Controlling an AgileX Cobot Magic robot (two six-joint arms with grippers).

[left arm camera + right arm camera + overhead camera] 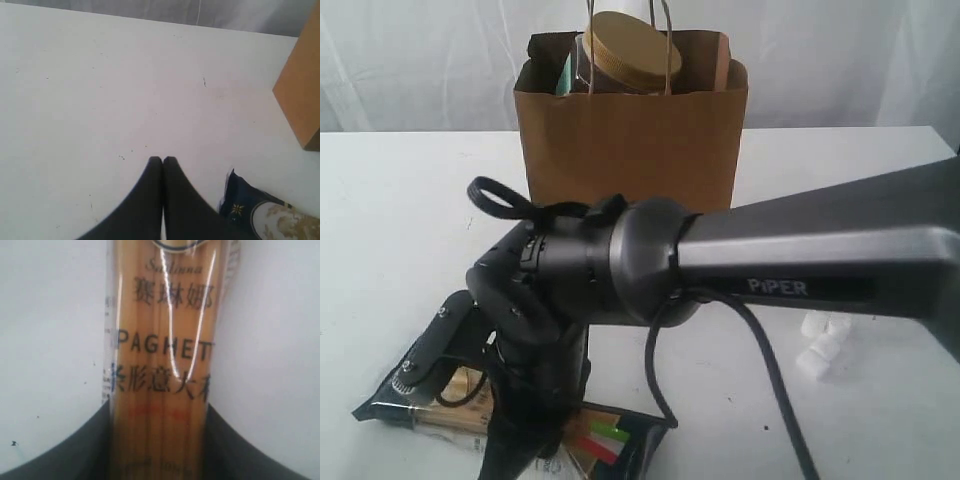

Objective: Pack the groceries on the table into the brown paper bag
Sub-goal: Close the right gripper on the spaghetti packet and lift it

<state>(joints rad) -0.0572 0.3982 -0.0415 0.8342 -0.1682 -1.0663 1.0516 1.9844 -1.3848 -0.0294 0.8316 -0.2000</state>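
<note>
Jar [630,45] (clear, tan-lidded) in brown paper bag [630,150], 12 o'clock; our right gripper [157,407] clamps clear spaghetti packet [162,365]; left gripper [162,160] closed, empty.

the spaghetti packet [160,365] is showing pale golden strands under glossy clear film, with dark lettering and a faint red mark, while its end is carrying deep navy with green, white and red stripes. the brown paper bag [630,140] is showing plain kraft-brown against the white table [400,200], a tan jar lid [631,48] glinting gold above it. the marshmallows [820,345] are lying white on white, and the right arm [800,250] is looking dark grey with pale "piper" lettering.
</note>
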